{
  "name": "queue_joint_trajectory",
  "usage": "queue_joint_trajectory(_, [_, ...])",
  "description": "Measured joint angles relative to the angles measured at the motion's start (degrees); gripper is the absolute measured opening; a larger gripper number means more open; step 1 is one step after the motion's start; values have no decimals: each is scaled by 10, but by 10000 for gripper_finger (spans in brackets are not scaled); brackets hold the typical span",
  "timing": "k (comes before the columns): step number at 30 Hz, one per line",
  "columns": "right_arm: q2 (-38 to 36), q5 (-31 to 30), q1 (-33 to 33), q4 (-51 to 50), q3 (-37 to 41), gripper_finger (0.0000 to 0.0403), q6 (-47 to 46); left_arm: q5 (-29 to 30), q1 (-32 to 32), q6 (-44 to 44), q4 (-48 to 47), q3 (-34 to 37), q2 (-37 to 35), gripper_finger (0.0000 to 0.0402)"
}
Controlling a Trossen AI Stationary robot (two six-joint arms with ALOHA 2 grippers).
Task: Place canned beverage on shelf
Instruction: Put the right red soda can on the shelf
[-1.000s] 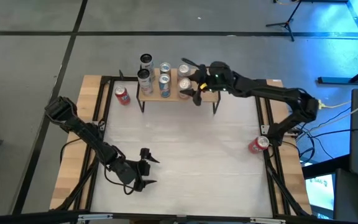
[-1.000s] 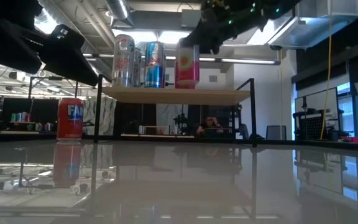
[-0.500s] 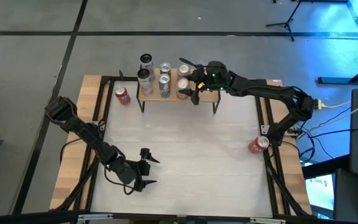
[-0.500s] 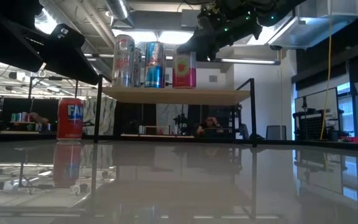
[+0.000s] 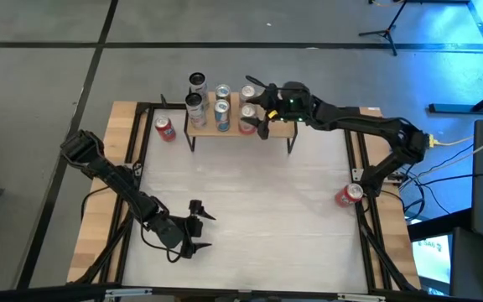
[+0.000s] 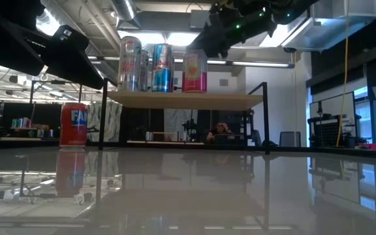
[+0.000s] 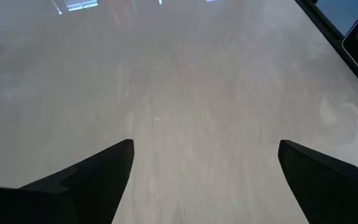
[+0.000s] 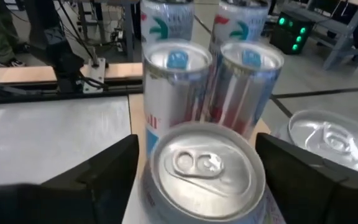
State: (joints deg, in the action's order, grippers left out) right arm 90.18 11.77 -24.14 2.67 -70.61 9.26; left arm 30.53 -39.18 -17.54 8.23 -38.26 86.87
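Observation:
The light-wood shelf [image 5: 209, 127] [image 6: 188, 100] stands at the table's far edge and carries several cans. The pink can [image 5: 247, 121] [image 6: 194, 72] stands upright on its base on the shelf's near right part. In the right wrist view its silver lid [image 8: 201, 165] shows between my fingers. My right gripper [image 5: 258, 110] [image 8: 197, 186] is open, a little above the can, with one finger on each side of its top. Silver and blue cans [image 8: 176, 87] stand just beyond it. My left gripper [image 5: 199, 226] [image 7: 204, 162] is open and empty over the table's near left.
A red can [image 5: 165, 128] [image 6: 74, 124] stands on the table left of the shelf. Another red can [image 5: 349, 195] stands at the table's right edge. A dark-topped can [image 5: 196, 81] stands at the shelf's far left. The middle of the table [image 5: 250, 193] is bare.
My right gripper has gone a little toward the table's left and down with the pink can, then drawn back a little toward the right and up. The can has shifted slightly left and stands upright on the shelf.

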Motion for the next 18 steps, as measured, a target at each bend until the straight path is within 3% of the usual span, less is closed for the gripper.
queue_joint_trajectory(9, [-103,-8,7,-110,0,303,-14,-16,0,-12,0,0,0,389])
queue_joint_trajectory(18, [-226,-33,74,-359,0,303,-109,-15,0,-5,0,0,0,389])
